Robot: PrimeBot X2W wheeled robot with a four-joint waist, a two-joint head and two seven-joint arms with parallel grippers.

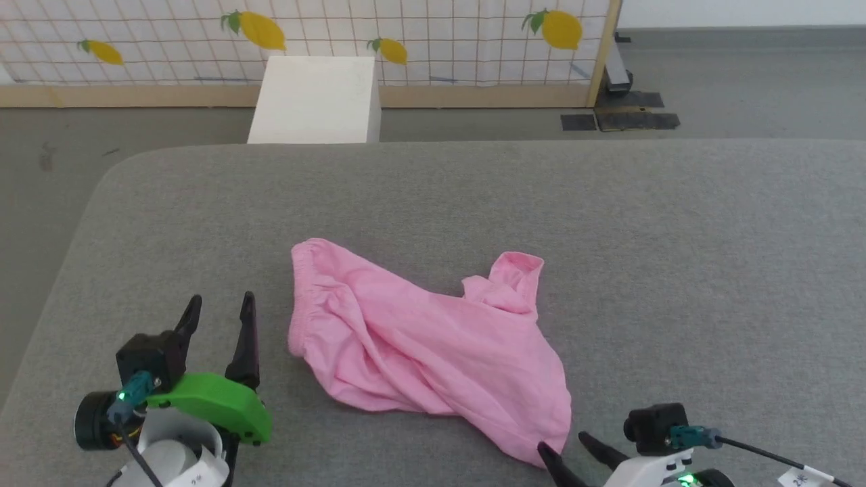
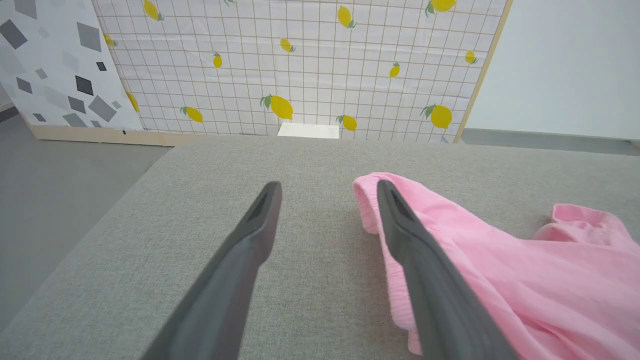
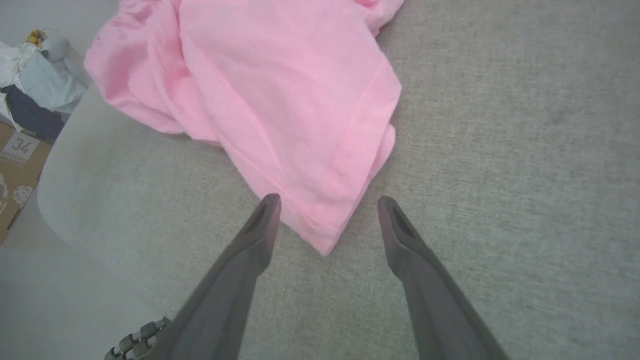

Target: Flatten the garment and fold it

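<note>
Our left gripper (image 1: 222, 297), right gripper (image 1: 561, 443): both spread wide, empty. Garment (image 1: 419, 345) crumpled on grey padded surface (image 1: 643, 223), between them. We judge it light, limp, non-slippery; we'd pinch hemmed corners.

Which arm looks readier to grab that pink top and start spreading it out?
Probably the right. The right fingers stand open with a hemmed corner of the pink garment between them, ready to pinch. The left fingers are open too, but over bare grey cushion beside the gathered edge.
</note>
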